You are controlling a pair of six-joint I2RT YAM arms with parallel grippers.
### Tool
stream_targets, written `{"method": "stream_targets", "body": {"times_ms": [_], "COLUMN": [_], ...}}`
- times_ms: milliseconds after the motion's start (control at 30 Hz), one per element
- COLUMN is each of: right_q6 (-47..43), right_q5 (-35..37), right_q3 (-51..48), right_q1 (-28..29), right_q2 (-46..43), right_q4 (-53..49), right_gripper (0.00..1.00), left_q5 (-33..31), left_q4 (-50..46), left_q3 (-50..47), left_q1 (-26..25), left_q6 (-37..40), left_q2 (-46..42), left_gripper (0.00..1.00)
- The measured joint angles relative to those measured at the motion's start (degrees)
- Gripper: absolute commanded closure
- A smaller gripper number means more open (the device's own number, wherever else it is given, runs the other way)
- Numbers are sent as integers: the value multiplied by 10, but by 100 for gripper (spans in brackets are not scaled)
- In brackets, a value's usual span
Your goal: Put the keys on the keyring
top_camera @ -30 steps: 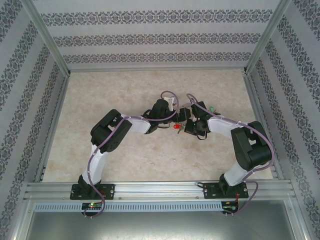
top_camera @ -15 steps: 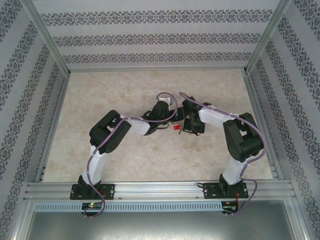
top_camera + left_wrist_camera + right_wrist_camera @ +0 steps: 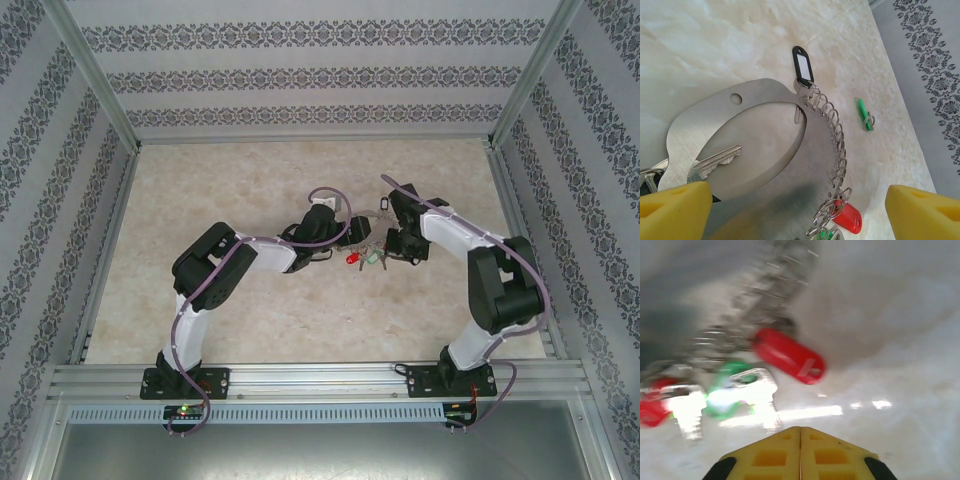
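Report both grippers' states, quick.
Left gripper: jaws wide open above the keyring.
Right gripper: jaws shut, nothing between them.

Keyring (image 3: 815,150) brushed matt metal, keys (image 3: 847,217) w/ glossy plastic tags, table (image 3: 715,40) smooth marble-look.

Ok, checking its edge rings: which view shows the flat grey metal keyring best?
Left wrist: the flat grey metal keyring is close and sharp, small silvery rings along its edge. Top external shows it tiny; right wrist, blurred.

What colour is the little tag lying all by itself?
Green: the small plastic tag shows best from the left wrist.
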Motion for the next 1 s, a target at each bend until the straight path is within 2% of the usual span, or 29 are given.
{"method": "stream_targets", "body": {"times_ms": [167, 433, 733, 1000], "right_q6": [0, 2, -10, -47], "right_q5": [-74, -108, -37, 16], "right_q3": [0, 10, 14, 54], "right_q1": [22, 16, 3, -23], "right_q2": [-14, 86, 98, 127], "right_q4": [51, 38, -13, -12], "right_gripper": [92, 95, 95, 95], "left_q5": [0, 0, 2, 7], "left_q4": [7, 20, 24, 47], "left_q3": [-4, -10, -12, -24], "left_q1": [0, 1, 3, 4], "left_q6": [-2, -7, -14, -21], "left_q2": [0, 0, 0, 0], "left_gripper": [9, 10, 10, 10]}}
